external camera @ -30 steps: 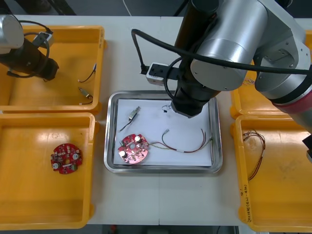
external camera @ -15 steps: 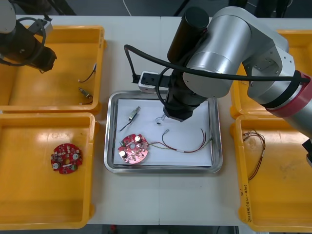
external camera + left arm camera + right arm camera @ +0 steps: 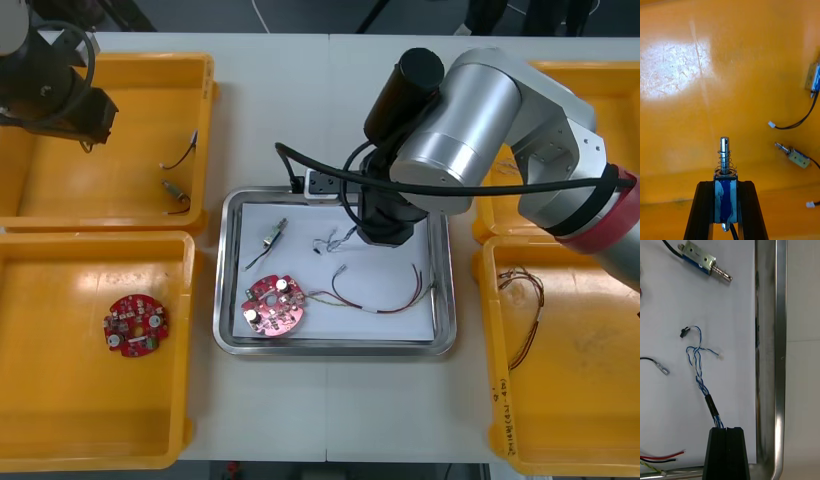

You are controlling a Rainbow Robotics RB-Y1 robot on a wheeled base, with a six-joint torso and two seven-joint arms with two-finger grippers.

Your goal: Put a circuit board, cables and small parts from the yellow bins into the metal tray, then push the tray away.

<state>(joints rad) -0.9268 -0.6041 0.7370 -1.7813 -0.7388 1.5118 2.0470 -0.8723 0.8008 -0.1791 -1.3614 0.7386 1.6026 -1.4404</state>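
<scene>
1. The twisted blue and white cable (image 3: 700, 384) was seen lying on the white inside of the metal tray (image 3: 779, 352), one end pinched between the fingers of the right claw (image 3: 726, 433).
2. In the same tray were seen a small metal part (image 3: 703, 261), a round red circuit board (image 3: 273, 306) and a red and yellow cable (image 3: 385, 300).
3. The left claw (image 3: 725, 184) was held over the far left yellow bin (image 3: 205, 130), clamped on a second small metal part (image 3: 724, 157) with a spring.

Front: high, steeply down over table (image 3: 300, 110). Right wrist: close above metal tray (image 3: 780, 352). Left wrist: close inside yellow bin (image 3: 696, 112). Both overlap front.
</scene>
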